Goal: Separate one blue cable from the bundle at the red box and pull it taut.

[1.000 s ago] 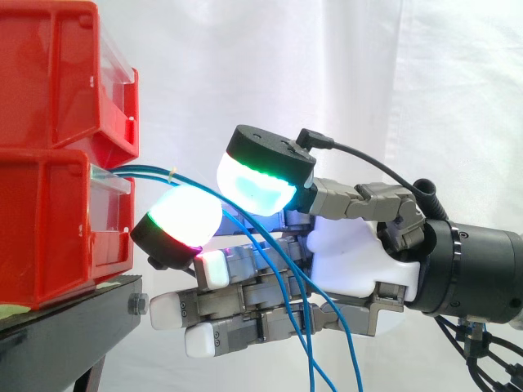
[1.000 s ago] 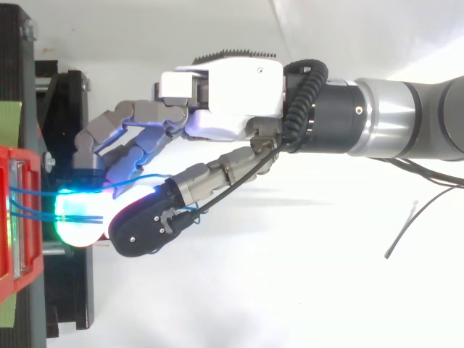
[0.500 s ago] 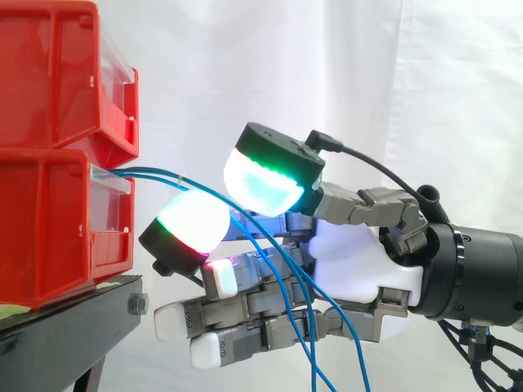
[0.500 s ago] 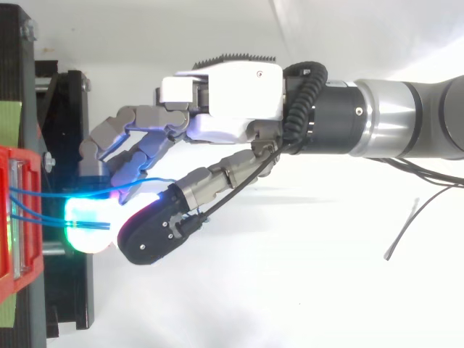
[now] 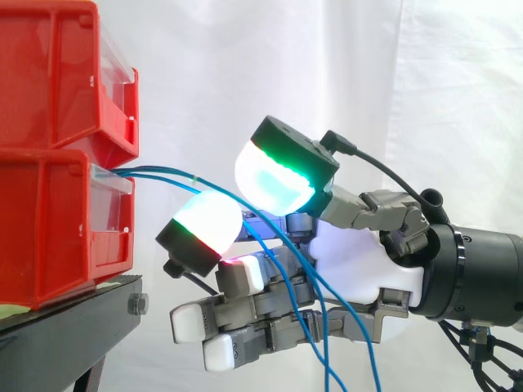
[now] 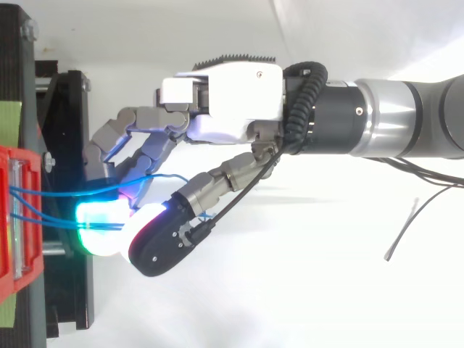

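Your robot hand (image 5: 359, 261) reaches level toward the red box (image 5: 57, 220), two glowing pads (image 5: 274, 184) pinching a blue cable (image 5: 159, 171).

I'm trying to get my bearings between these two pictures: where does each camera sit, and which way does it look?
Side view: beside the work, about level with it, facing the stacked red bins and blue cables; the hand comes in from the right.
Top view: overhead, looking down; the hand and arm reach in from the right.
Both show the red bins, blue cables and hand.
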Robot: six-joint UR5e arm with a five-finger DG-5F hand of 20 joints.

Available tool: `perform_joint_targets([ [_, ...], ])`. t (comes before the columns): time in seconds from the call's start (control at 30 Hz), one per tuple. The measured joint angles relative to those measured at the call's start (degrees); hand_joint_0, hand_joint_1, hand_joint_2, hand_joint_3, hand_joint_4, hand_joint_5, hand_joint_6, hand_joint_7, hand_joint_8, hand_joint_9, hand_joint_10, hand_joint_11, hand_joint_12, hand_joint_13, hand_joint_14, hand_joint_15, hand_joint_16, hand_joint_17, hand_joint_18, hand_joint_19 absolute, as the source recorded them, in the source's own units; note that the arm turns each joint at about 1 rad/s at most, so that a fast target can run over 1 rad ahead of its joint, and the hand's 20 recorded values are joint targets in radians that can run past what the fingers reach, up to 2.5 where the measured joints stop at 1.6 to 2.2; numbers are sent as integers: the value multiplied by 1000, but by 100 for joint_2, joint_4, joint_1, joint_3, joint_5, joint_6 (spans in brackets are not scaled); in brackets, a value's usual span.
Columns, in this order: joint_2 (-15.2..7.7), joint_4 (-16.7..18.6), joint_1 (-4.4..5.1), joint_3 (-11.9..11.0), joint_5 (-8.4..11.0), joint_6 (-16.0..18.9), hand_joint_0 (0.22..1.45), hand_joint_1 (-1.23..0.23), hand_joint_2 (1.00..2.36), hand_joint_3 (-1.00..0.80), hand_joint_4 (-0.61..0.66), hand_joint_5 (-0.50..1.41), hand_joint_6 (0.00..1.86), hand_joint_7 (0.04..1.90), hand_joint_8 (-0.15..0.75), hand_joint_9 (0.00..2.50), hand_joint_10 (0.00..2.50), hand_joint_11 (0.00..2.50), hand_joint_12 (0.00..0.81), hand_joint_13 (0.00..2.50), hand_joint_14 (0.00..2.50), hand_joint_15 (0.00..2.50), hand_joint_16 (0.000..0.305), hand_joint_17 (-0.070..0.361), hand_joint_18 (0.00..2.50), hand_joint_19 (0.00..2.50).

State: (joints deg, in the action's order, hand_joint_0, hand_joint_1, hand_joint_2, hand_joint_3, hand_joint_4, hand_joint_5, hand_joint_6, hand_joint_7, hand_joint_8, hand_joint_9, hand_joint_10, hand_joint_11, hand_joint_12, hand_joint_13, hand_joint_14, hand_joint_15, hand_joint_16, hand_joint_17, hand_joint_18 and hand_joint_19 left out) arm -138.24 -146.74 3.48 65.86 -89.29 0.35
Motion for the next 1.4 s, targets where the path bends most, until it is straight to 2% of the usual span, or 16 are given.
perform_joint_targets([
  [0.17,5,-5,-9,-3,-35,0,713,-863,1017,-256,-41,-169,944,1085,339,963,14,956,346,855,19,517,36,80,746,455],
  [0.27,6,-31,-17,-20,-55,-3,733,-860,1013,-313,-56,-168,949,1062,336,969,12,962,345,862,17,520,36,80,754,464],
  [0.37,15,-97,-26,-39,-87,-8,748,-857,1000,-494,-48,-167,950,991,334,978,13,955,345,866,19,529,36,80,760,463],
  [0.4,19,-113,-27,-42,-94,-9,751,-852,1000,-500,-44,-166,949,976,335,978,13,965,344,868,17,526,36,80,761,470],
  [0.63,60,-341,-40,-54,-130,-69,706,-895,1000,-500,13,-157,929,1017,336,1002,13,973,346,872,18,536,36,80,766,478],
  [0.93,127,-510,-63,-61,-123,-134,566,-959,1000,-500,89,-145,919,1006,341,1035,14,999,349,883,21,560,37,84,785,502],
  [1.0,128,-514,-65,-69,-121,-137,527,-926,1000,-500,95,-144,919,988,346,1042,13,992,354,889,18,562,39,87,795,501],
  [1.07,129,-518,-71,-83,-123,-139,507,-805,1000,-500,103,-143,916,982,351,1049,13,988,362,895,18,552,40,90,803,499],
  [1.13,129,-520,-83,-121,-128,-145,531,-625,1000,-500,97,-138,904,995,348,1095,14,973,353,900,20,551,39,87,798,509],
  [1.3,130,-522,-105,-197,-131,-182,562,-557,1000,-500,78,-133,894,1044,343,1137,14,978,348,913,18,561,37,83,794,518],
  [1.4,130,-522,-108,-210,-121,-201,619,-644,1000,-500,63,-131,896,1056,341,1144,15,989,342,909,20,563,35,80,791,536],
])
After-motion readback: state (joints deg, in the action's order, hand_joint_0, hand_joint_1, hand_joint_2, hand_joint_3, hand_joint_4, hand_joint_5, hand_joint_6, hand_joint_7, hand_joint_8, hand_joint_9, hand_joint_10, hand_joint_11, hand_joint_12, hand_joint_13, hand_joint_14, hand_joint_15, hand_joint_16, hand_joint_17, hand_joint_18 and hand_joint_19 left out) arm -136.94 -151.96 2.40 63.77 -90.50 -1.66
